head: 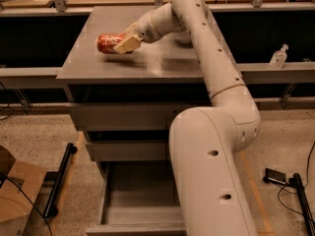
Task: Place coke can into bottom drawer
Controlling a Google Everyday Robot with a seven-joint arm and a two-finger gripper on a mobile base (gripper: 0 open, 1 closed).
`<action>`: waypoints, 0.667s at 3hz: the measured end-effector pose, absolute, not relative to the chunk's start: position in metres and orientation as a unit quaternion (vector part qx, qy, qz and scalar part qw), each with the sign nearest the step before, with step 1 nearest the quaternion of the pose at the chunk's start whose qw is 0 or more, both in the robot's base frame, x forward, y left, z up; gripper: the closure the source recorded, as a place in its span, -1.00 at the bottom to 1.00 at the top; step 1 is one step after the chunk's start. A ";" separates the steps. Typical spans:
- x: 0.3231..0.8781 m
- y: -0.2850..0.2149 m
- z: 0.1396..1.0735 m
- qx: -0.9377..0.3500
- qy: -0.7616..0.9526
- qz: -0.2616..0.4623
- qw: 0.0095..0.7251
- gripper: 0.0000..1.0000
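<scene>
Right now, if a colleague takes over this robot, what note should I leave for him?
Gripper: over the cabinet top, at the right end of the coke can, holding it.
Coke can: on its side just above the cabinet top, towards the left edge.
Bottom drawer: pulled open, the can not in it.
Done: drawer open, gripper at the can.
Left: lower the can into the drawer, release.

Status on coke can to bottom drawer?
Done: the bottom drawer stands open, no can in it. In hand: the gripper is at the coke can, which it holds on its side just above the cabinet top. Left: carry it down, release it in the drawer.
</scene>
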State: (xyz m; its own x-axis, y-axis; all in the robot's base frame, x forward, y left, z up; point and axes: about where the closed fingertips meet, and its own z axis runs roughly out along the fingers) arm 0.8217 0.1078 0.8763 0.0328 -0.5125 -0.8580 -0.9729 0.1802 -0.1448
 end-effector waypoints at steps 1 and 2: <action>0.799 0.084 0.908 -0.612 0.640 0.232 0.401 1.00; 0.764 0.049 0.944 -0.643 0.644 0.187 0.370 1.00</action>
State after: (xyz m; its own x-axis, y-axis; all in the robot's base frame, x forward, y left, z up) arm 0.7638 0.0488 0.9443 0.1014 -0.6898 -0.7169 -0.9665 0.1025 -0.2353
